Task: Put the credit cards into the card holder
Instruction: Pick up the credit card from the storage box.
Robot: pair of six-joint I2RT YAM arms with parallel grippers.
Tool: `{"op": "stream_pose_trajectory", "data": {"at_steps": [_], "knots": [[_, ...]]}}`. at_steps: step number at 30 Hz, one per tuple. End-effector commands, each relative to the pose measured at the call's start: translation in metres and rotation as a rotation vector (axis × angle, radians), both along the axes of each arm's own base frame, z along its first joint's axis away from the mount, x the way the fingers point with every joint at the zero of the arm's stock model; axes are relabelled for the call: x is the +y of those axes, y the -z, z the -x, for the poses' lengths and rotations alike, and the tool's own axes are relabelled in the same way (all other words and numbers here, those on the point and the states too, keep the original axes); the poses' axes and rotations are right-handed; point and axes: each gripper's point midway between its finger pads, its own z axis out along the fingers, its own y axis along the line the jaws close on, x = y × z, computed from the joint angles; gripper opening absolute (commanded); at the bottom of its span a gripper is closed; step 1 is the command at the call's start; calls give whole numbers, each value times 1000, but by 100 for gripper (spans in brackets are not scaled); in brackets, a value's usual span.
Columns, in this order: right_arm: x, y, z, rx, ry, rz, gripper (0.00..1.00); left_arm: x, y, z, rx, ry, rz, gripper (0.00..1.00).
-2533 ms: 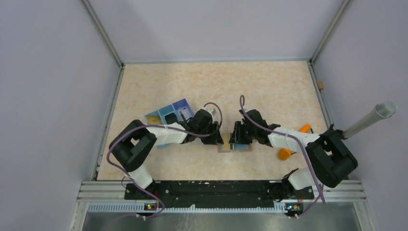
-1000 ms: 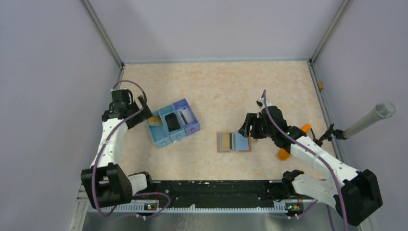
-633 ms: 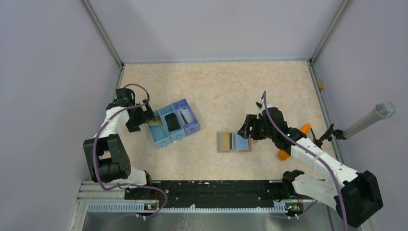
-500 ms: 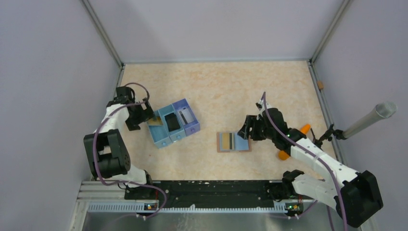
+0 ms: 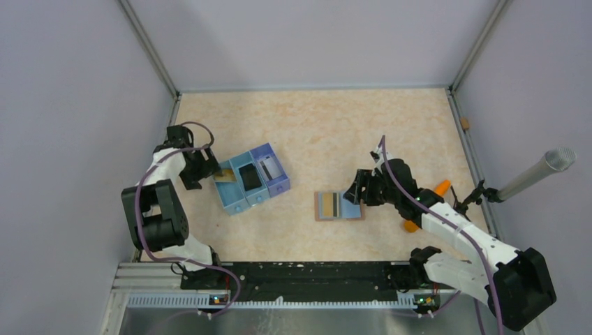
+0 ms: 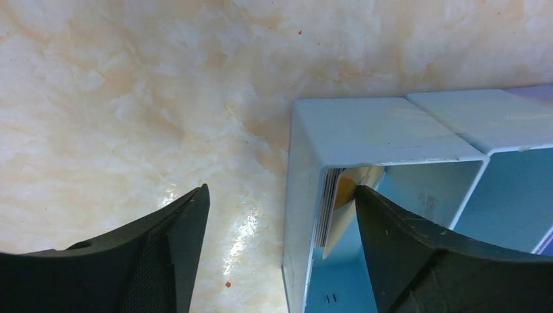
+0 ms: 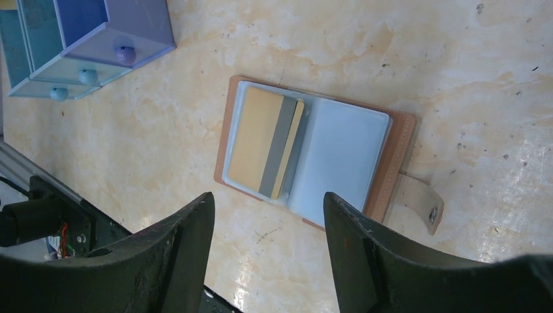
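Note:
The brown card holder [image 5: 340,219] lies open on the table, and a gold credit card [image 7: 264,140] with a grey stripe sits in its left sleeve. Its right sleeve looks pale blue. My right gripper [image 5: 354,190] hovers open above the holder's [image 7: 396,150] far right corner, holding nothing [image 7: 269,195]. More credit cards [image 6: 334,201] stand on edge in the left compartment of the blue box [image 5: 248,180]. My left gripper [image 5: 207,168] is open and straddles that box's end wall [image 6: 303,195]. One finger [image 6: 176,248] is outside, the other [image 6: 417,254] inside beside the yellow card.
The blue box has three compartments, with small knobs [image 7: 88,77] on its near side. An orange carrot-shaped object [image 5: 413,223] lies right of the holder under the right arm. The holder's strap [image 7: 418,201] sticks out sideways. Metal rails and walls border the table.
Both grippers left the card holder. The left arm swung over to the box's left end. The right gripper drew back slightly and has since stayed nearly still.

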Motion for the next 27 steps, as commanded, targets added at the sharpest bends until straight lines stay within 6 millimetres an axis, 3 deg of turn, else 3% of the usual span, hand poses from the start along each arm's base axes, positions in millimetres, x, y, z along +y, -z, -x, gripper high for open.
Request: {"op": "stream_pose_trajectory", "data": {"at_steps": [1,14,27], "knots": [[4,-15,-5,-48,-1,-50,61,13,-14,2,-45,-11,-63,80],[5,-17,-4,-43,-1,-61,60,5,-28,5,-106,0,-28,52],[5,-18,-5,-37,-2,-52,60,-3,-51,13,-183,2,-19,11]]}}
